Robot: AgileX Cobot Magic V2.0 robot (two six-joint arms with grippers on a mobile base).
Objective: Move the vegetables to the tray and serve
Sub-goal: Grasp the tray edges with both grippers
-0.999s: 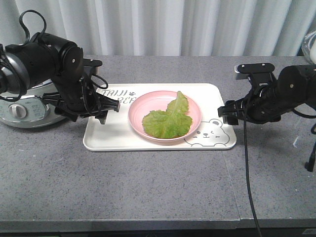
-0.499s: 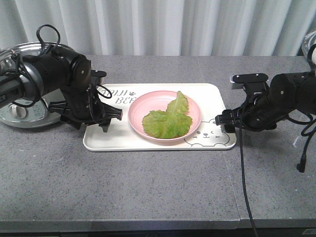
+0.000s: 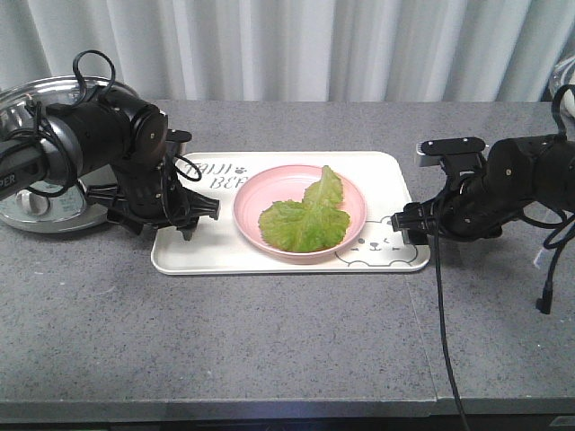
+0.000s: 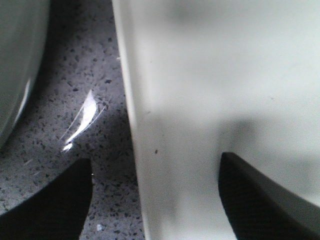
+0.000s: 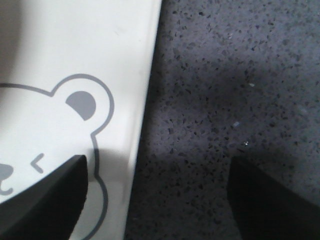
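Observation:
Green lettuce vegetables (image 3: pixel 304 218) lie on a round pink plate (image 3: pixel 260 196), which stands on the cream-white tray (image 3: pixel 207 253) with a bear face. My left gripper (image 3: pixel 187 224) hangs open over the tray's left rim (image 4: pixel 145 140), one finger above the counter and one above the tray. On the other side my right gripper (image 3: pixel 411 224) is open and straddles the tray's right rim (image 5: pixel 142 125), beside the printed bear (image 5: pixel 75 100). Neither gripper holds anything.
A silver cooker pot with a lid (image 3: pixel 36 184) stands at the far left, close behind my left arm. White curtains hang behind the grey speckled counter (image 3: pixel 269 341). A black cable (image 3: pixel 445 332) trails from my right arm toward the front edge.
Both arms have come down to the tray's short ends; the left gripper dropped to the left rim, the right gripper came straight down to the right rim.

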